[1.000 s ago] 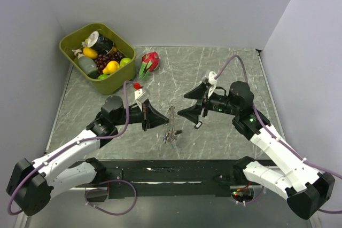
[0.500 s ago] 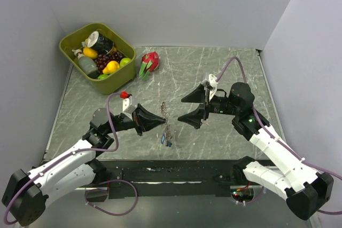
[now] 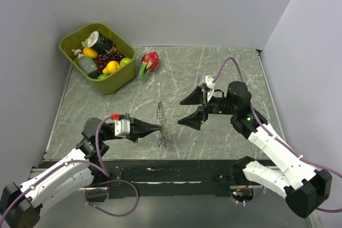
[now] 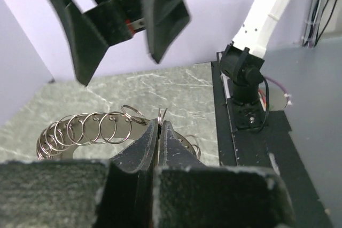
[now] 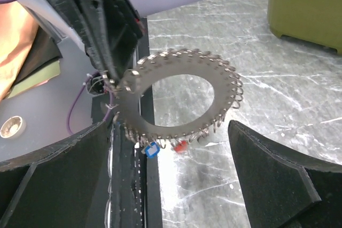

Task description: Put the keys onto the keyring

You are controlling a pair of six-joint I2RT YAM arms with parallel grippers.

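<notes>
The keyring (image 3: 161, 123), a flat silvery ring fringed with small split rings, stands upright above the table. My left gripper (image 3: 158, 127) is shut on its edge, as the left wrist view shows (image 4: 159, 127) with the keyring (image 4: 91, 132) to the left of the fingers. Two keys hang from the ring's bottom, one with a blue tag (image 5: 151, 149) and one with a red tag (image 5: 180, 145); the blue tag also shows from above (image 3: 160, 142). My right gripper (image 3: 184, 111) is open and empty, facing the keyring (image 5: 140, 118) from the right.
A green bin (image 3: 115, 84) of toy fruit and bottles stands at the back left. A red dragon fruit (image 3: 150, 62) lies beside it. The bin's corner shows in the right wrist view (image 5: 307, 9). The black base rail runs along the near edge.
My left arm has drawn back and up toward the near left, carrying the keyring slightly left and nearer. My right gripper has stayed open, shifting only a little.
</notes>
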